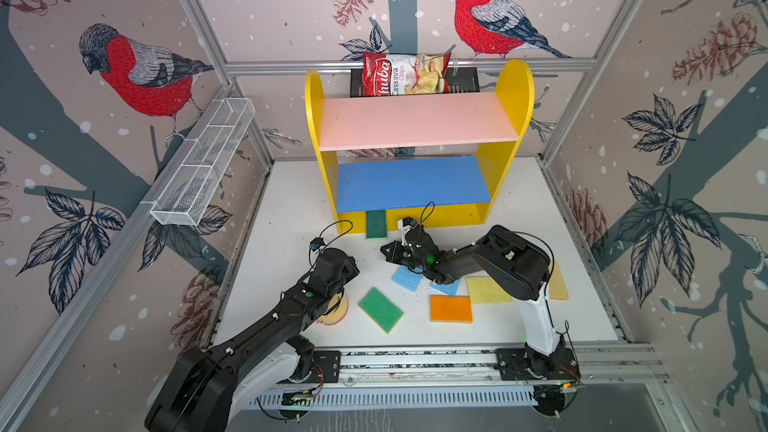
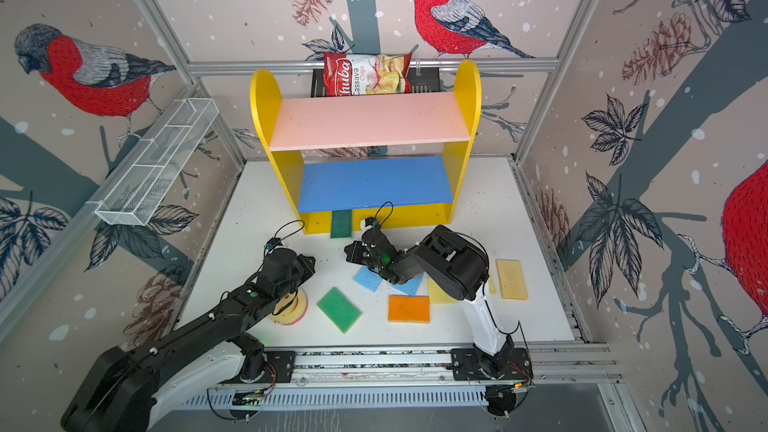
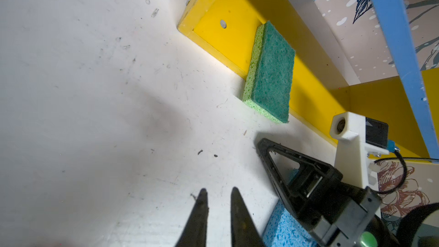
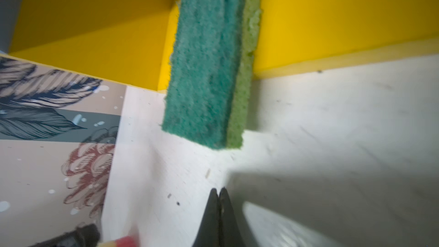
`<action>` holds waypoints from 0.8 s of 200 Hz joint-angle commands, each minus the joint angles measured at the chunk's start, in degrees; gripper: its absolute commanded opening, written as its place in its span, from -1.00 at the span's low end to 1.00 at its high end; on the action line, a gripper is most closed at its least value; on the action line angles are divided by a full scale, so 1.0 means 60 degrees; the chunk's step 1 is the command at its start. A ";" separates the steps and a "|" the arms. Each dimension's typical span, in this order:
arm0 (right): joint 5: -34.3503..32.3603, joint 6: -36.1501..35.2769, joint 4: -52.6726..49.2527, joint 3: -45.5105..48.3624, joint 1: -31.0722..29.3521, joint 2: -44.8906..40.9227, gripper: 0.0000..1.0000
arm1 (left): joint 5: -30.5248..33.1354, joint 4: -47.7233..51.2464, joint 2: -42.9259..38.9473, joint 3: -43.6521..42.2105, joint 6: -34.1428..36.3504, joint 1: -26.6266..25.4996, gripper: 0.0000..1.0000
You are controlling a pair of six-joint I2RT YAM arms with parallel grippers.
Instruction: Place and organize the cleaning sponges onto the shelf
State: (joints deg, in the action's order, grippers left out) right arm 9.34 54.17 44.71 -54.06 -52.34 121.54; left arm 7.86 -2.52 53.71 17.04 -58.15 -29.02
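Observation:
The shelf (image 1: 415,122) (image 2: 370,122) stands at the back with its pink and blue boards bare. A dark green sponge (image 1: 376,224) (image 3: 270,72) (image 4: 206,62) lies tilted over the yellow base's front edge, one end on the white table. Loose on the table are a green sponge (image 1: 380,309), a light blue sponge (image 1: 407,278), an orange sponge (image 1: 451,308), a yellow sponge (image 1: 486,289) and a tan sponge (image 2: 512,279). A round smiley sponge (image 2: 291,309) is partly under the left arm. My left gripper (image 3: 219,191) is slightly open and empty. My right gripper (image 1: 384,249) (image 4: 219,190) is shut and empty, just short of the dark green sponge.
A red-white chips bag (image 1: 405,74) sits in a black basket (image 1: 465,81) behind the shelf. A white wire basket (image 1: 203,164) hangs on the left wall. Another light blue sponge (image 1: 446,288) lies under the right arm. The arms' base rail (image 1: 415,361) runs along the front.

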 commanded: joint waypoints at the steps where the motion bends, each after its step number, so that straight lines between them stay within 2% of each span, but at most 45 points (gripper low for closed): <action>1: -0.0080 0.0397 0.0003 -0.0134 -0.0081 0.0345 -1.00 | 0.0202 0.0252 -0.0211 -0.0082 0.0060 0.0027 -0.44; 19: -0.0285 0.0521 0.0141 -0.0202 -0.0080 0.0491 -1.00 | 0.0243 0.0317 -0.0359 -0.0148 0.0068 0.0031 -0.37; 70: -0.0891 0.0769 0.0575 -0.0317 0.0108 0.0844 -0.99 | 0.0147 0.0232 -0.0300 -0.0231 0.0068 0.0020 -0.32; 160: -0.1717 0.1522 0.0649 -0.0760 0.0142 0.1495 -0.98 | 0.0005 0.0311 -0.0105 -0.0174 0.0280 0.0025 -0.32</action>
State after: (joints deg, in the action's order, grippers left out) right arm 3.36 62.08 56.25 -58.98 -51.68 128.64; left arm 8.12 -0.91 52.95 15.81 -57.80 -28.97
